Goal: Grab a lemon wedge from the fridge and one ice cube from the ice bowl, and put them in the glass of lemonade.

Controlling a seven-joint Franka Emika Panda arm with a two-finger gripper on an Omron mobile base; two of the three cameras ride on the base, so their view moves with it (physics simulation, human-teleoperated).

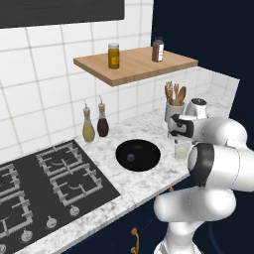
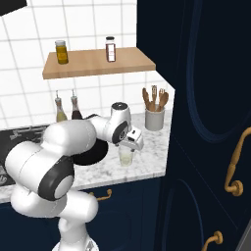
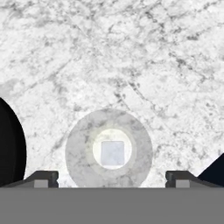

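Hand view looks straight down between the two dark finger tips of the pincer [image 3: 112, 178], which stand wide apart at the bottom corners with nothing between them. Directly below, centred between the tips, is the round rim of the glass of lemonade [image 3: 78, 151], and inside it lies the ice cube [image 3: 113, 153], a pale greyish-blue square seen from above against the pale yellow drink. The glass stands on the white marbled bench [image 3: 131, 57]. At the left edge of this view curves the dark rim of the ice bowl [image 3: 9, 144], near the glass but apart from it.

In the left base view the hand hangs just above the glass [image 1: 181, 150], which stands close to the front edge of the bench [image 1: 129, 186]. The glossy black bowl [image 1: 138, 155] sits to the glass's left, with a small pale speck inside it. Behind the glass stands a white cup of wooden utensils [image 1: 173, 105]. Further left are two stoppered bottles [image 1: 95, 123] against the tiled wall, and a black gas hob [image 1: 44, 183]. Above hangs a wooden shelf [image 1: 136, 64] carrying two jars [image 1: 114, 55].

In the right base view the glass [image 2: 126, 157] stands just under the hand, with navy cabinets [image 2: 206, 122] to the right.
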